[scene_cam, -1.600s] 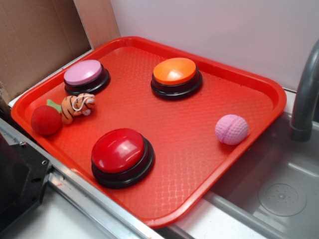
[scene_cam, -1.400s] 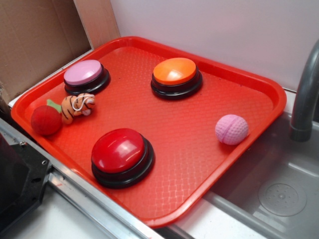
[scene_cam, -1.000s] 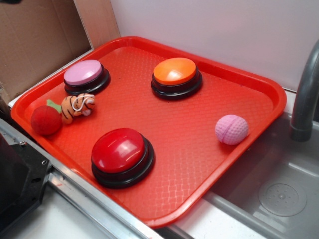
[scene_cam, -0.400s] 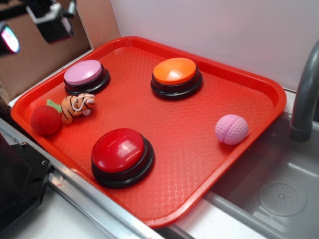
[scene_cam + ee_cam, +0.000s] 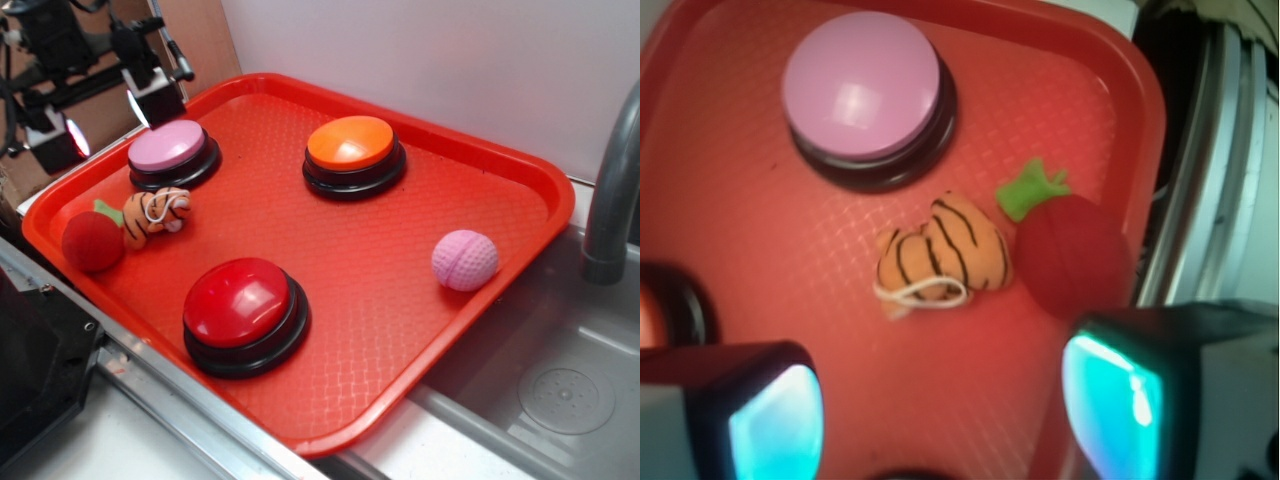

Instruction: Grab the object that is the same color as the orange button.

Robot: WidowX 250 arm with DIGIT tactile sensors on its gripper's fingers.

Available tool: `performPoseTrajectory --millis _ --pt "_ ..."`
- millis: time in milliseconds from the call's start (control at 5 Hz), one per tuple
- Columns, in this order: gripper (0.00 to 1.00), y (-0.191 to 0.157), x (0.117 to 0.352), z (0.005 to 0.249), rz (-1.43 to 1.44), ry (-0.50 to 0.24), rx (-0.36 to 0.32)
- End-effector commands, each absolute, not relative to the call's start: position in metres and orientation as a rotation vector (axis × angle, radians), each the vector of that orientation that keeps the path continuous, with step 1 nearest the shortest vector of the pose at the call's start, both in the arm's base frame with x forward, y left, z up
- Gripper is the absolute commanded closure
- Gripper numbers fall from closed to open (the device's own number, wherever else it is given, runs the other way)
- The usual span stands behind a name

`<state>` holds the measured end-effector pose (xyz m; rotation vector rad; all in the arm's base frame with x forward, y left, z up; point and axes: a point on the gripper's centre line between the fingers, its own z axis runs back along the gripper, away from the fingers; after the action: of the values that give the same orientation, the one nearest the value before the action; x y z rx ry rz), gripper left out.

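1. Orange plush toy (image 5: 155, 214) (image 5: 943, 259): small and soft, orange body with dark curved stripes, a paler patch at one end. A white loop of string lies slack across it. Lies flat on the red tray (image 5: 420, 300), near the tray's left corner. Just beside it a red fuzzy ball with green leaf (image 5: 93, 240); the pink-domed button (image 5: 168, 152) stands near on the other side. Nothing grips it.

2. Orange button (image 5: 352, 152): round, glossy orange dome on a black base, upright at the tray's far side, well apart from the toy. Highlight on the dome. Untouched.
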<state>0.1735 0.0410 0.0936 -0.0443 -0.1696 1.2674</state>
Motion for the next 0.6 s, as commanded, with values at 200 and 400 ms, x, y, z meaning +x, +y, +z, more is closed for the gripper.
performPoseTrajectory --millis 200,400 --pt "0.0 0.064 0.194 0.024 1.46 -0.182 0.104" --pt "0.0 0.062 0.195 0.017 1.428 -0.125 0.097"
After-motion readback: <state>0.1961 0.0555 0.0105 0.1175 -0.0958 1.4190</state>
